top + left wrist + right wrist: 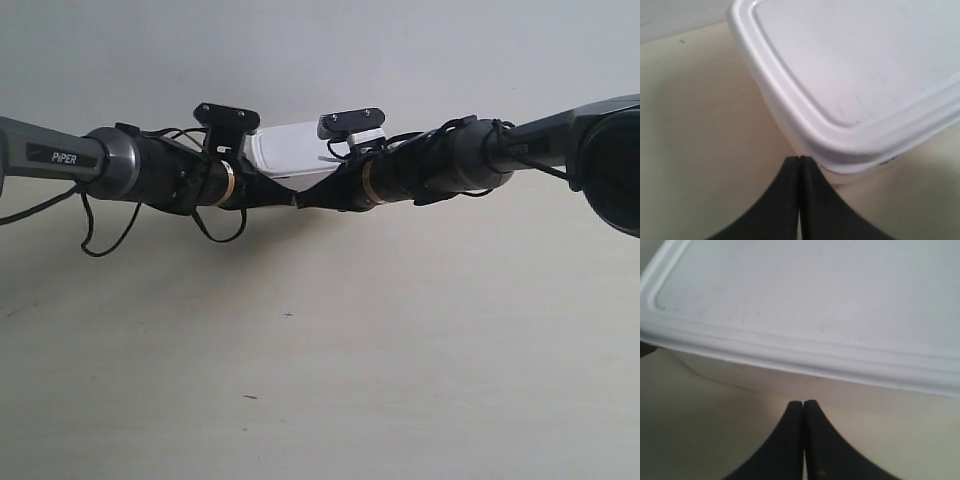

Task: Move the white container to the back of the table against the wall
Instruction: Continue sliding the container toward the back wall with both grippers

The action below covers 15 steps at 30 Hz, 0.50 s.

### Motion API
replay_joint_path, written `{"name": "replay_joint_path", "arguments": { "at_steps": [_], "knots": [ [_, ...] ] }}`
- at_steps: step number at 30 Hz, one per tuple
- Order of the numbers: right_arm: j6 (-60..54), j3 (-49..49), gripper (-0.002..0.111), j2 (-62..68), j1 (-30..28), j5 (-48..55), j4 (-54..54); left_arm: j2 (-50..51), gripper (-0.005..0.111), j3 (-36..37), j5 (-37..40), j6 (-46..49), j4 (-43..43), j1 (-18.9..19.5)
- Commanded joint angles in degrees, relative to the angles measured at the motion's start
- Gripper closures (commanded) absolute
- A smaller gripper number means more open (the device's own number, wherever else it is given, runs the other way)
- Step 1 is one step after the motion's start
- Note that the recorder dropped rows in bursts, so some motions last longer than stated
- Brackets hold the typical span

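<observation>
The white container (290, 150) sits at the far side of the table (320, 360), close against the wall (320, 50), with both arms' grippers meeting in front of it. My left gripper (799, 159) is shut with nothing held, its tips touching a corner of the white container (850, 85) just below the lid's rim. My right gripper (803, 403) is shut and empty too, its tips against or just short of the long side wall of the white container (810, 305). In the exterior view the two grippers' tips (297, 200) nearly meet.
Black cables (110, 235) loop down from the arm at the exterior view's left. A large dark round housing (612, 165) fills the exterior view's right edge. The table reaches toward the viewer with a few dark specks.
</observation>
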Motion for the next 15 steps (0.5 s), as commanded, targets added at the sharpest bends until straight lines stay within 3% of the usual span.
{"name": "replay_joint_path", "arguments": {
  "at_steps": [1,10,15],
  "knots": [
    [-1.4,-0.3,0.108,-0.2,-0.3,0.5,-0.2,1.4,0.107,-1.9,-0.1,0.2,0.0,0.2],
    [-3.8,-0.3,0.108,-0.2,-1.5,-0.3,-0.2,1.6,0.107,-2.3,1.7,0.7,0.0,0.3],
    [-3.8,-0.3,0.108,-0.2,-2.6,-2.5,-0.2,0.6,0.107,-0.6,-1.1,0.7,0.0,0.4]
  ]
}}
